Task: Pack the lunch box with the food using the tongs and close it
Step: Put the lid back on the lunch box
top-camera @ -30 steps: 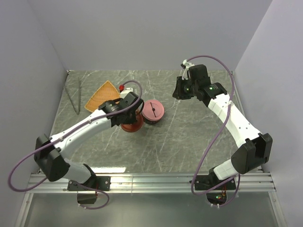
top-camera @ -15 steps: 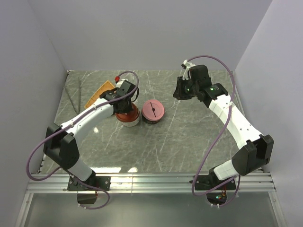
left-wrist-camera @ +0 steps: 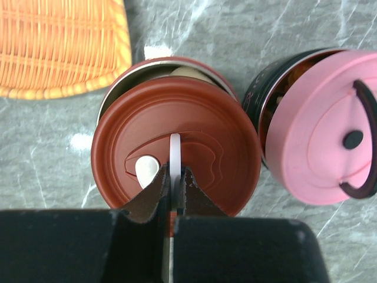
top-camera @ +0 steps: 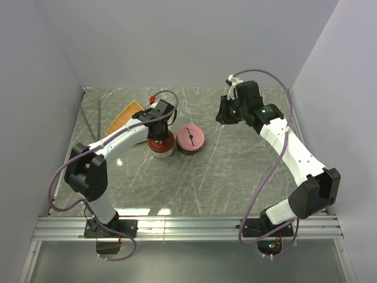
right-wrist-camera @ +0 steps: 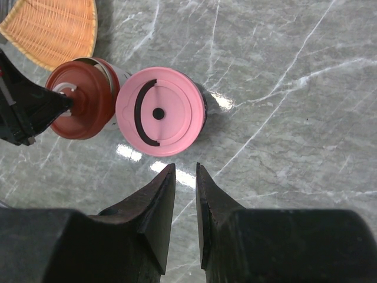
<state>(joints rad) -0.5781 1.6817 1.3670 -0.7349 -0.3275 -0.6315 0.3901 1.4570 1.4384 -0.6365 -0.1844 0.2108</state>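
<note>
The left arm has drawn its elbow in, and the red-brown round lid (left-wrist-camera: 206, 118) has come back from the near side onto its metal tin (left-wrist-camera: 125, 78), sitting a little askew. The left gripper (left-wrist-camera: 175, 177) is pinched tight on the lid's white loop handle (left-wrist-camera: 175, 147). A beige food piece (left-wrist-camera: 187, 72) peeks out under the far edge. Just beside it, a pink round lid (right-wrist-camera: 159, 112) lies crooked on a dark tin (left-wrist-camera: 258, 97). The right gripper (right-wrist-camera: 185, 168) hangs above the grey marbled tabletop (top-camera: 235, 171), jaws slightly parted, gripping nothing. The thin pale tongs (top-camera: 97, 121) lie by the left wall, left of the orange woven fan-shaped plate (top-camera: 123, 118).
</note>
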